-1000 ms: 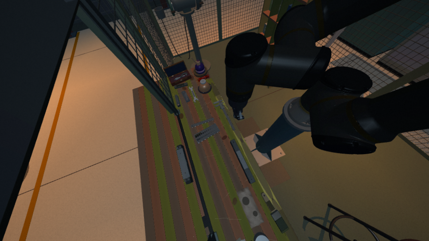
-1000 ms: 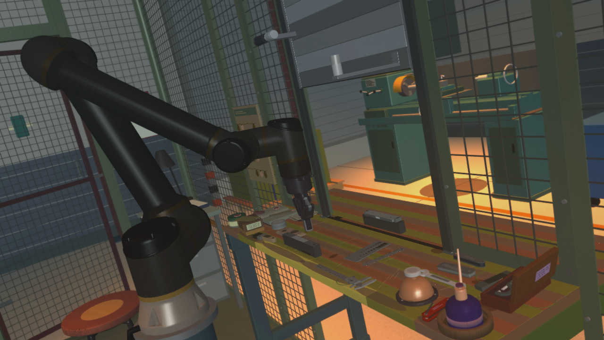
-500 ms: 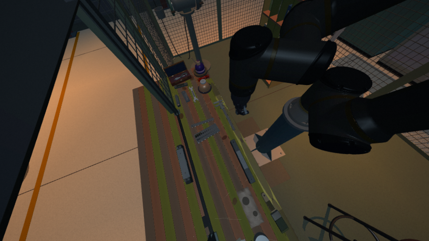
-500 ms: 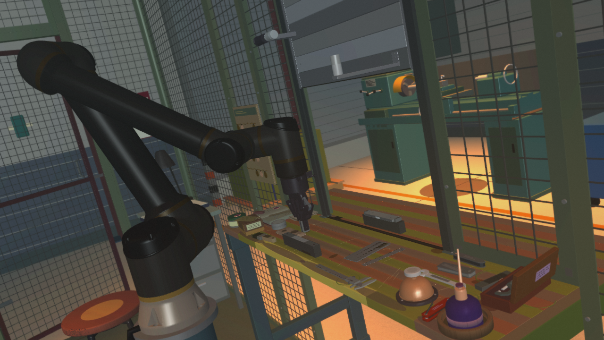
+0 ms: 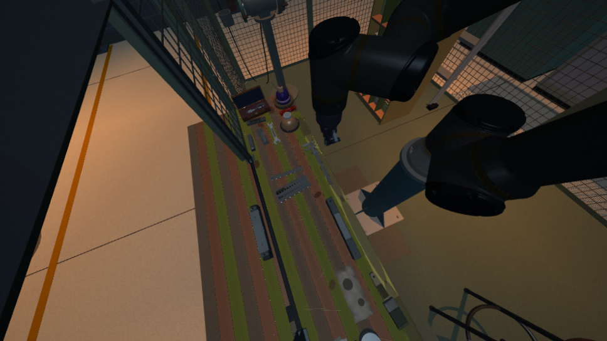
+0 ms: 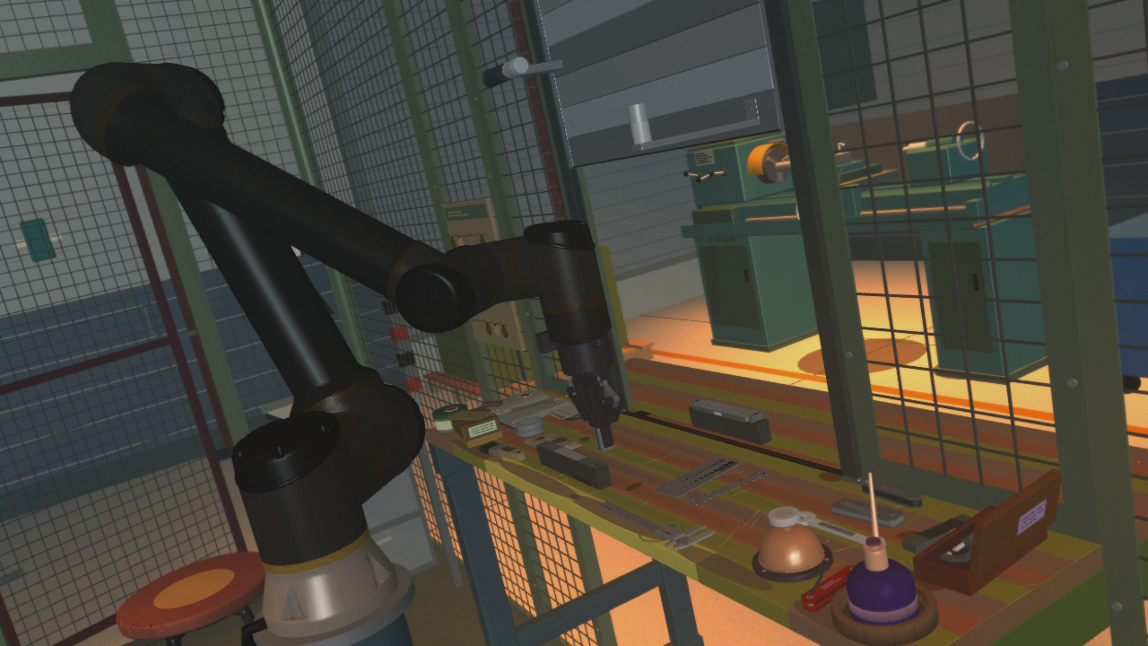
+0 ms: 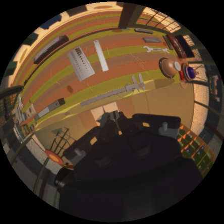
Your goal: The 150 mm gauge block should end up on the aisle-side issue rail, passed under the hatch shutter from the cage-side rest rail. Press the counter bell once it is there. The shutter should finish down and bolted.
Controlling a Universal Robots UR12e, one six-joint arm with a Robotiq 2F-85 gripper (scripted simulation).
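The 150 mm gauge block [image 5: 259, 230] [image 6: 729, 420] [image 7: 50, 48] lies on the aisle-side rail, beyond the hatch track. The cage-side rest rail [image 5: 343, 227] [image 6: 573, 464] [image 7: 49, 108] sits near the bench's front edge. The shutter [image 6: 658, 76] is raised, with its handle [image 6: 638, 123] high above the bench. The copper counter bell [image 5: 289, 122] [image 6: 790, 544] [image 7: 169, 67] stands towards the bench's far end. My gripper [image 5: 331, 139] [image 6: 604, 438] [image 7: 115, 115] is closed and empty. It hangs just off the bench's front edge, level with the caliper.
A wooden case [image 5: 251, 103] [image 6: 989, 530] lies open at the bench end, by a purple stand [image 6: 881, 592]. A caliper [image 7: 113, 92], drill gauge plate [image 5: 293, 188] [image 7: 80, 64], steel rule [image 7: 101, 55] and spanner [image 7: 155, 49] lie on the bench. Mesh panels flank the hatch.
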